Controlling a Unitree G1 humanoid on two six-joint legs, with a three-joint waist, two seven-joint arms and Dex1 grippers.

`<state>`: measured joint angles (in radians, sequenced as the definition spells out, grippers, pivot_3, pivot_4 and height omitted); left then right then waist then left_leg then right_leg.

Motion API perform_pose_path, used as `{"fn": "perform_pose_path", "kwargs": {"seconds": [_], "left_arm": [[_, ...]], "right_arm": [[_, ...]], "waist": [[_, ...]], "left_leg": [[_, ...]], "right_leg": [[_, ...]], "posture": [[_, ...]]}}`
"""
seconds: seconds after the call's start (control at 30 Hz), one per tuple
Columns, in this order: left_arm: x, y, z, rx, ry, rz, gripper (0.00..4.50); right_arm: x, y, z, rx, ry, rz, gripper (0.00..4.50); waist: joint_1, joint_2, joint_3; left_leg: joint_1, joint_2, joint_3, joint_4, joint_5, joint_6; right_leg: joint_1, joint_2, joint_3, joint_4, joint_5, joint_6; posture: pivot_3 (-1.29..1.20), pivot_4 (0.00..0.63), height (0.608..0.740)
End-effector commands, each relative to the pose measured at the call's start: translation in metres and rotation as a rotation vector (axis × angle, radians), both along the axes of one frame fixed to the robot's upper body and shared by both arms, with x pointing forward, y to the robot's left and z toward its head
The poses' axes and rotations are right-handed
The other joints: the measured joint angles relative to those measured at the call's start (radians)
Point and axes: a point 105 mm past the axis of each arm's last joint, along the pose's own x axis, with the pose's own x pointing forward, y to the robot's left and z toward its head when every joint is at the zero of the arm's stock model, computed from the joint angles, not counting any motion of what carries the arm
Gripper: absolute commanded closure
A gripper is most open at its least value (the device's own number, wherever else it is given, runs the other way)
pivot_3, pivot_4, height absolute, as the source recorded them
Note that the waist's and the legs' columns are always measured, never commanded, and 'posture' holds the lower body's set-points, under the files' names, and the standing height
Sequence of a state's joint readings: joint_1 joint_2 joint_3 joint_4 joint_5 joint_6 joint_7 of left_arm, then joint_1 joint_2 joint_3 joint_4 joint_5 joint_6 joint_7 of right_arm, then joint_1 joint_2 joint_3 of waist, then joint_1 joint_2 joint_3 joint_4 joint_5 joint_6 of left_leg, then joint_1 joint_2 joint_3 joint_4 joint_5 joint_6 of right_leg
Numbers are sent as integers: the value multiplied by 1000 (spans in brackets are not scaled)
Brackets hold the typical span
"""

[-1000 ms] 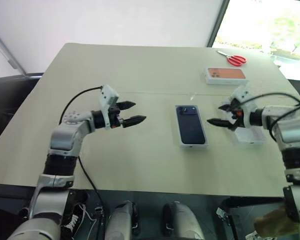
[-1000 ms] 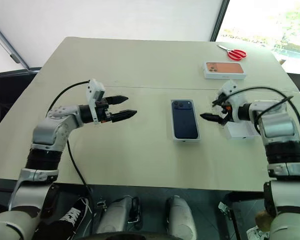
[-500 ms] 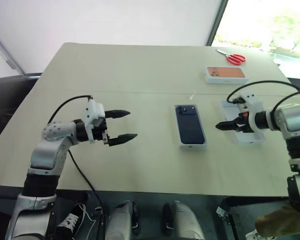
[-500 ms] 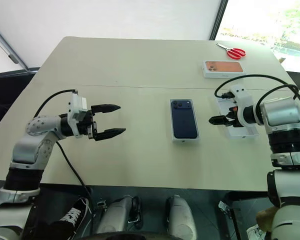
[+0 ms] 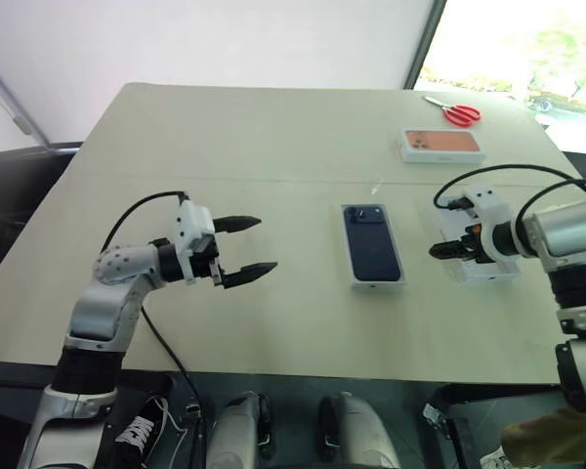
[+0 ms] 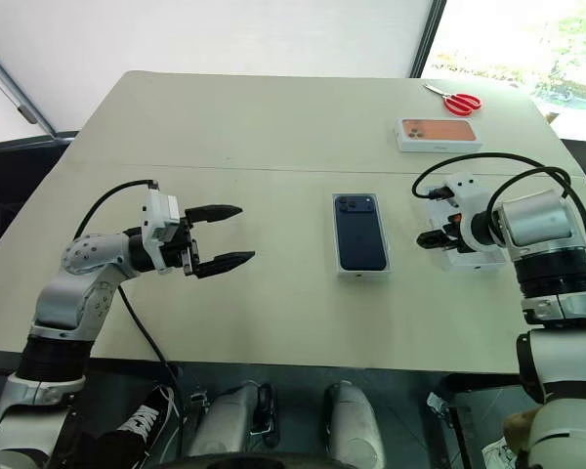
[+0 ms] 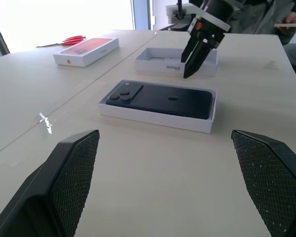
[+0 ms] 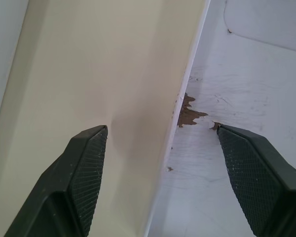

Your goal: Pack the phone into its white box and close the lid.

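navy phone (image 5: 372, 243) lengthwise, cameras far end

The table (image 5: 254, 147) looks smooth and matt, beige. The phone (image 7: 160, 98) has a dark satin back, lying in white cardboard (the white box (image 7: 153, 116)). Textured black pads (image 7: 69, 177) look rubbery.

red scissors (image 5: 461, 116), pink-orange box (image 5: 441, 146) — beige table (image 5: 244, 137)
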<state>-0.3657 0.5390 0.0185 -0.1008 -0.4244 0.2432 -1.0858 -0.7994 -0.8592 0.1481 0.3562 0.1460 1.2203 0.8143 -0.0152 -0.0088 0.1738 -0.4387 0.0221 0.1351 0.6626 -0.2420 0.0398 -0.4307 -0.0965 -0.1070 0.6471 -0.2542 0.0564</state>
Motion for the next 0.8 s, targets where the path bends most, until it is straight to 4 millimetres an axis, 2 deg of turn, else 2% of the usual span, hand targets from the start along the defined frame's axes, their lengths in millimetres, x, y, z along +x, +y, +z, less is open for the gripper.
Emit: {"fn": "perform_pose_path", "kwargs": {"seconds": [0.03, 0.2, 0.37, 0.5, 0.53, 0.63, 0.7, 0.8], "left_arm": [[-3, -9, 10, -15, -49, -8, 0], [-1, -7, 10, -17, -49, 10, 0], [1, -7, 11, -23, -40, 16, 0], [4, -6, 10, -25, -28, 30, 0], [5, -6, 11, -32, -24, 38, 0], [14, 0, 13, -46, -24, 93, 0], [20, 3, 14, -54, -29, 129, 0], [27, 7, 16, -69, -34, 177, 0]], "right_arm": [[7, -3, 5, -33, -48, -4, 1958], [12, -5, 7, -33, -70, -27, 4391], [16, 2, 14, -16, -96, -26, 4452], [30, 30, 44, 145, -215, 5, 4452], [33, 40, 53, 197, -246, 26, 4452], [39, 74, 92, 495, -360, 90, 4452], [39, 88, 113, 663, -402, 103, 4452], [30, 112, 133, 898, -390, 163, 4452]], "waist": [[0, 0, 0], [-2, 0, 0], [1, 0, 0], [-5, 1, 0], [-5, 1, 1], [0, 1, 1], [1, 1, 1], [6, 1, 1]], "left_leg": [[0, 0, 0, 0, 0, 0], [0, 1, 0, 1, 0, 0], [0, 1, 0, 1, 0, 0], [0, 1, 0, 1, 0, 0], [0, 2, 1, 1, 1, 0], [0, 3, 1, 1, 1, -1], [0, 4, 1, 1, 1, -1], [0, 4, 0, 1, 1, -1]], "right_leg": [[0, 0, 0, 0, 0, 0], [1, 1, 0, 0, 0, 1], [1, 2, -1, 1, 0, 1], [1, 3, -1, 1, 0, 1], [1, 3, -1, 1, 0, 1], [1, 5, -1, 2, 1, 1], [1, 6, -1, 2, 1, 1], [1, 6, -1, 2, 1, 1]], "posture": [[0, 150, 740], [0, 150, 740], [0, 150, 740], [0, 150, 740], [0, 150, 740], [0, 150, 740], [0, 150, 740], [0, 150, 740]]}}
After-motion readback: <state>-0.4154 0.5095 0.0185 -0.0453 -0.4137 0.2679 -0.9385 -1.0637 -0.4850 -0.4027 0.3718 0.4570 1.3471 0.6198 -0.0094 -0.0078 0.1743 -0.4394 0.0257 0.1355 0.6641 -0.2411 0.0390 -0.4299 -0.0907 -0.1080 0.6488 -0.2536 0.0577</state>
